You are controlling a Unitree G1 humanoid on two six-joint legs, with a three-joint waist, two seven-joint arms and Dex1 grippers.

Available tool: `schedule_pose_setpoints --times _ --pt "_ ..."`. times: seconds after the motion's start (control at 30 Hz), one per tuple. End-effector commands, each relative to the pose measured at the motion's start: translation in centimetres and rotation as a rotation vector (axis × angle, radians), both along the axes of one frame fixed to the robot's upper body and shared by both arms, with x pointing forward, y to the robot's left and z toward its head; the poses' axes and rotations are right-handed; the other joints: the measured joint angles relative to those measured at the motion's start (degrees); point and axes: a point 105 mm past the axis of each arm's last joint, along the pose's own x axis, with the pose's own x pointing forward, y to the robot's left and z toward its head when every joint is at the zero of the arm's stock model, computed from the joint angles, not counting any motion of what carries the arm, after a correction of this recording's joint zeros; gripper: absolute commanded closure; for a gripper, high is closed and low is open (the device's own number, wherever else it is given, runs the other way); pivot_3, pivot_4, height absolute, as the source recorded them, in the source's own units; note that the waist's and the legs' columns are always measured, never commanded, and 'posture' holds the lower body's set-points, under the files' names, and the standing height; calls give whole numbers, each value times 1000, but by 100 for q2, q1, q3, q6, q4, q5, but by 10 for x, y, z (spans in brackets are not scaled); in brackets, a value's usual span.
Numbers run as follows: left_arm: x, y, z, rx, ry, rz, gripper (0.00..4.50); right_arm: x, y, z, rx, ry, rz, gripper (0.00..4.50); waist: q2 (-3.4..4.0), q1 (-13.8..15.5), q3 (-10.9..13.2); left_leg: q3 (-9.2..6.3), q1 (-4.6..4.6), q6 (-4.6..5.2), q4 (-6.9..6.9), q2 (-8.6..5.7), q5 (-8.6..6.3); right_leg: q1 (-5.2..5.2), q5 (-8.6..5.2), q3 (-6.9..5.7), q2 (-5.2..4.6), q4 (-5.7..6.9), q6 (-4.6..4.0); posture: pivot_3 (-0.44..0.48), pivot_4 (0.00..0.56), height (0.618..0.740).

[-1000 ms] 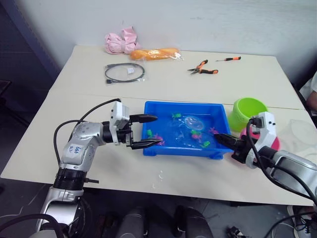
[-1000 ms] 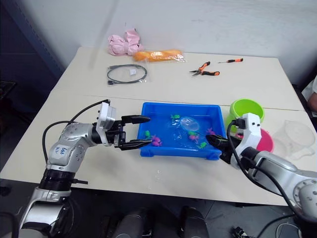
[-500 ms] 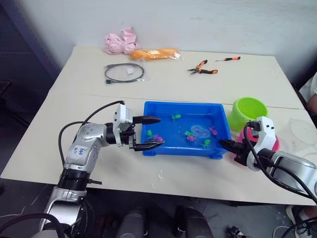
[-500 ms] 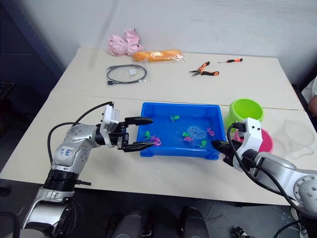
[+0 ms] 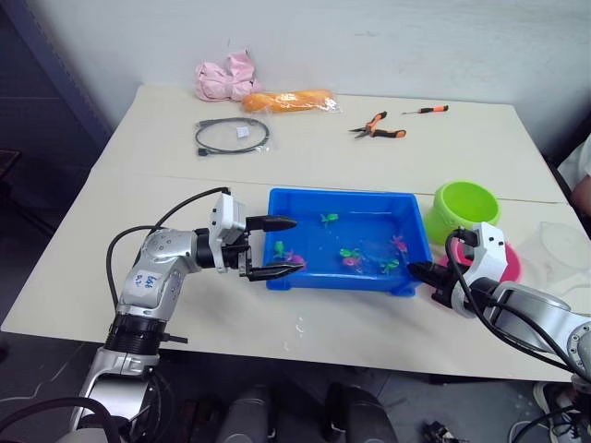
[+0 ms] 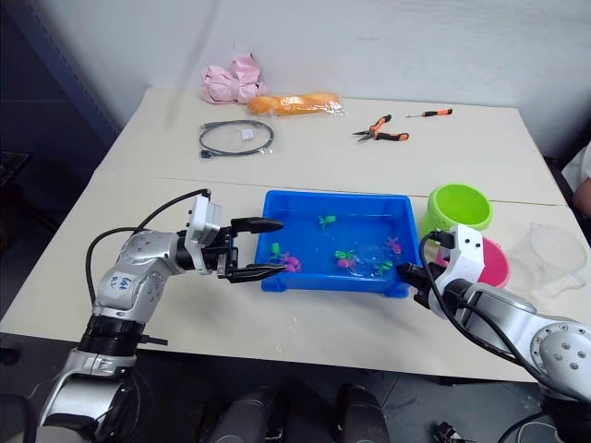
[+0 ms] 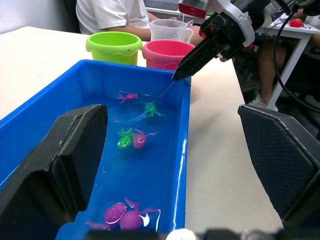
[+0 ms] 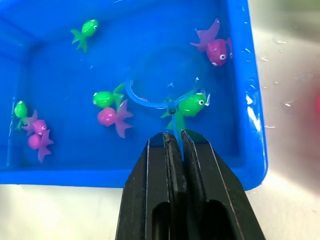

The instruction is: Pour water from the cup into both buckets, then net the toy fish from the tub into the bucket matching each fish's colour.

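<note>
Beside the near right corner of the blue tub (image 5: 404, 281), the right gripper (image 8: 175, 142) is clamped tight on the handle of the net (image 8: 159, 97), whose light blue hoop lies in the water inside the tub, towards its right end. A green fish (image 8: 192, 105) sits just against the hoop's rim next to the handle, and another green fish (image 8: 103, 99) and a pink fish (image 8: 111, 117) lie just outside the rim on the opposite side. A further pink fish (image 8: 216, 46) rests close to the tub's right wall, a green one (image 5: 328, 219) near the far wall, and a pair of pink fish (image 7: 125, 215) near the tub's left end.

At the tub's left end, the left gripper (image 5: 282, 245) has its fingers spread wide, holding nothing, one fingertip over the left rim and the other at the near left corner.

To the right of the tub stand the lime green bucket (image 5: 464, 209) and, nearer the robot, the pink bucket (image 7: 167, 52), touching or nearly so. The clear cup (image 6: 551, 257) stands just right of the pink bucket. A person in a white shirt (image 7: 112, 15) sits beyond the buckets.
</note>
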Motion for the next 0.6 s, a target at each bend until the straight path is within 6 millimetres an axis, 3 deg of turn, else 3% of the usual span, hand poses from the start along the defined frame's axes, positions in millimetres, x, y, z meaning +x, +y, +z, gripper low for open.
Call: schedule_pose_setpoints --times 0.03,0.37,0.47,0.6 --pt "-4 0 6 -3 -33 3 33 1 -4 4 -11 -10 -15 4500 0 -3 0 0 0 0 0 0 0 0 0 0 0 0 0 0 150 740" --pt "-5 0 8 5 -42 12 33 -1 0 2 -12 1 -26 4500 0 -1 0 0 0 0 0 1 0 0 0 1 -1 0 0 0 150 740" --pt "-6 -3 8 2 -42 11 33 6 -9 6 -96 -40 -46 4500 0 -3 0 0 0 0 0 1 0 0 0 1 -1 0 0 0 150 740" --pt "-9 -4 9 2 -35 3 33 6 -1 7 -296 -121 69 4500 2 -2 1 1 -1 0 0 0 0 -2 0 2 -1 1 0 0 150 740"
